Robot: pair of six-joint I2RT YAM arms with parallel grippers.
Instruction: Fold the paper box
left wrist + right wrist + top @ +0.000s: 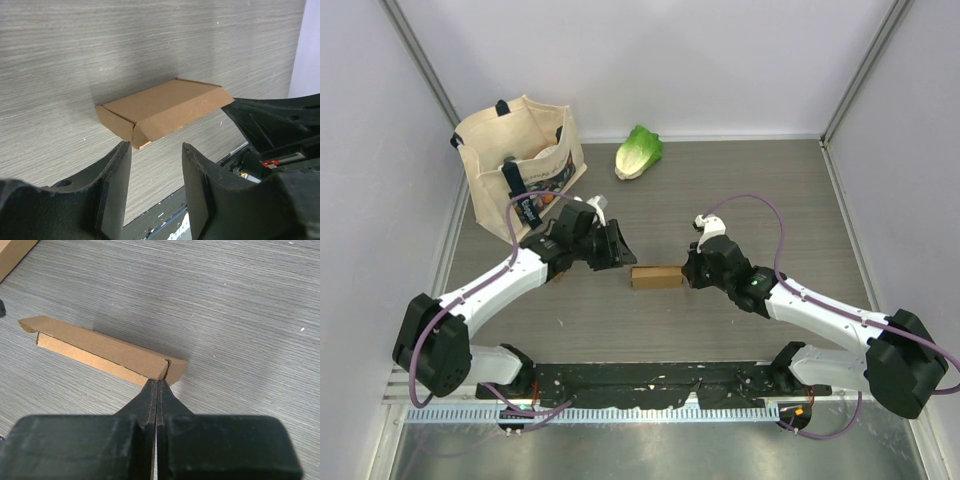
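The top camera gives you a steep look down from above and behind the arm bases, far enough back to take in the whole grey wood-grain table [750, 200]. Your left wrist camera sits above the left gripper [155, 150], looking down at the tabletop and the flat brown cardboard box [165, 112] close by. Your right wrist camera looks down over the right gripper [156, 385] at that box's other end, closer still. All three views share the box.
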